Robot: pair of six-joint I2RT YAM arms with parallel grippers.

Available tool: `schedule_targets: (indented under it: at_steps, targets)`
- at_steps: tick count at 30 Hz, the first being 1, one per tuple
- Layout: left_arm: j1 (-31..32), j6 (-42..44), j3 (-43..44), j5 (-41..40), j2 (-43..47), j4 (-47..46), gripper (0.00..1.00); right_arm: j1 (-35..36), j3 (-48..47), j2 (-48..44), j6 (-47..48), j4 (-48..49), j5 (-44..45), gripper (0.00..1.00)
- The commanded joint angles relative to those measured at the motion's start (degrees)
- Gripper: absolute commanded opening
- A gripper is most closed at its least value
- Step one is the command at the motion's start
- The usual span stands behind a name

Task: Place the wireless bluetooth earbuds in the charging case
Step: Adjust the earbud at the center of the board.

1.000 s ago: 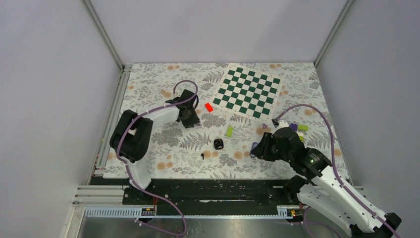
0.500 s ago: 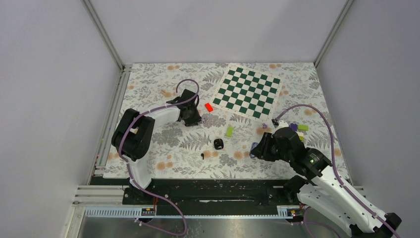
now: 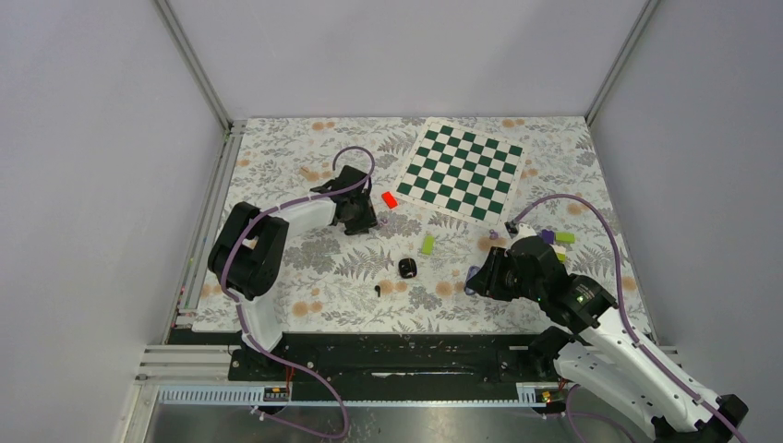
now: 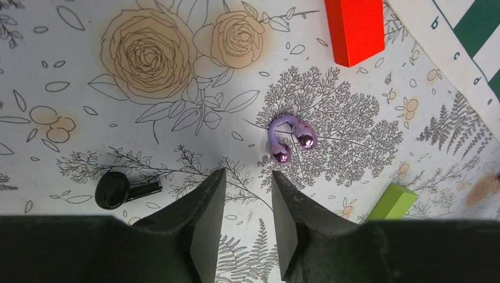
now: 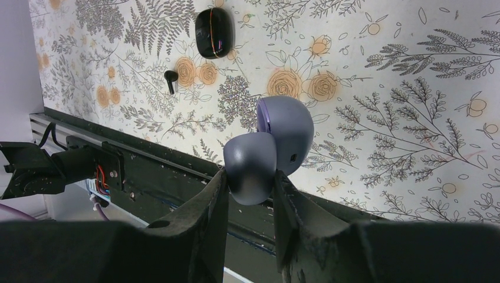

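A closed glossy black charging case [image 3: 407,268] lies mid-table and also shows in the right wrist view [image 5: 213,32]. One black stemmed earbud [image 3: 378,290] lies near it [image 5: 171,81]. Another black earbud [image 4: 117,189] lies just left of my left gripper [image 4: 247,174], which is open, empty and low over the cloth [image 3: 358,224]. One glossy purple clip-on earbud lies just ahead of its fingertips. My right gripper [image 5: 250,174] is shut on an open grey-lilac clamshell case [image 5: 271,147], held above the table's near edge [image 3: 475,279].
A red block [image 4: 354,26] and a lime-green block [image 4: 394,201] lie to the right of the left gripper. A green chessboard [image 3: 462,171] lies at the back. Several small coloured blocks [image 3: 559,238] sit by the right arm. The black front rail [image 5: 147,171] runs under the right gripper.
My left gripper has shifted slightly to the right. The right gripper still holds the grey-lilac case in about the same place.
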State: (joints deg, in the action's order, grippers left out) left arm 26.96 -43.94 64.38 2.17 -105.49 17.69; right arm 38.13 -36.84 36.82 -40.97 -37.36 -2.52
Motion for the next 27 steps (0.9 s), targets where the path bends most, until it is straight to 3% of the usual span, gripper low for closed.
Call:
schedule_targets:
  at_steps: [1, 14, 27]
  targets:
    - [0.82, 6.84, 3.37, 0.6, 2.49, -1.63, 0.37, -0.2, -0.32, -0.31, -0.37, 1.58, -0.29, 0.0]
    - [0.9, 10.35, 12.74, -0.98, -3.96, 5.48, 0.36, -0.21, -0.26, -0.73, -0.86, 1.3, -0.6, 0.0]
    - [0.84, 12.98, 14.88, -0.75, -7.47, 8.45, 0.34, -0.19, -0.31, -1.13, -1.41, 0.63, -0.36, 0.0]
